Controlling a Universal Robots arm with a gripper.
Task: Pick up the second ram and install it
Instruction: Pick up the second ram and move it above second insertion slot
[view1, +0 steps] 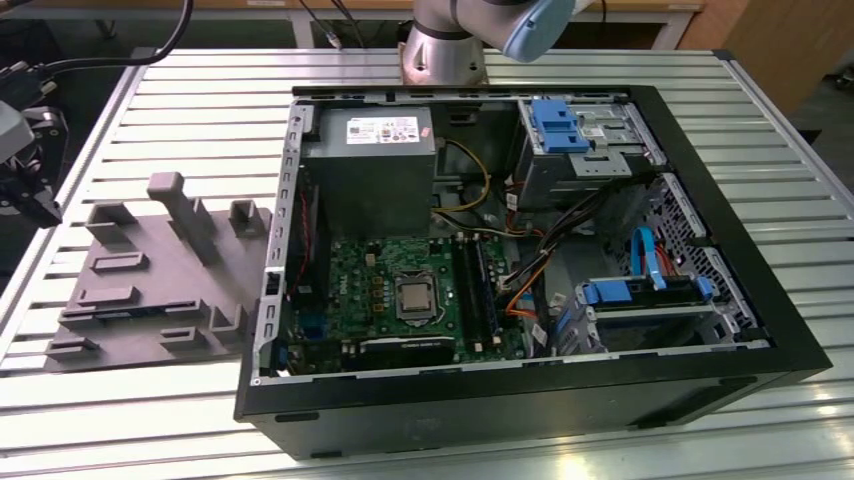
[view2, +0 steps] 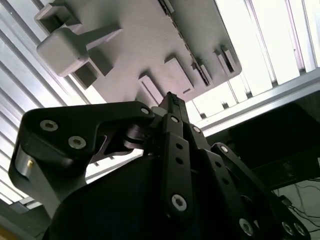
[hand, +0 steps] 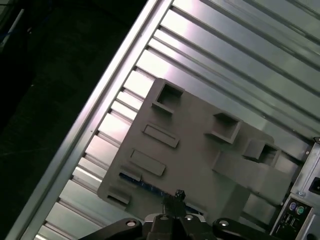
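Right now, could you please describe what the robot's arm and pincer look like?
The arm is a silvery-grey metal tube with a light blue joint cap. The pincer is matte black, built of flat linkage bars pinned with silver screw heads.

Exterior view: raised and well back from the grey block, looking down at a slant over the slatted table, with the open computer case just beside the block on the exterior view's right. First wrist view: above the block, facing down past the gripper, fairly near. Second wrist view: close to the block, facing it along the gripper. Shared by all three: the block and the table slats around it.
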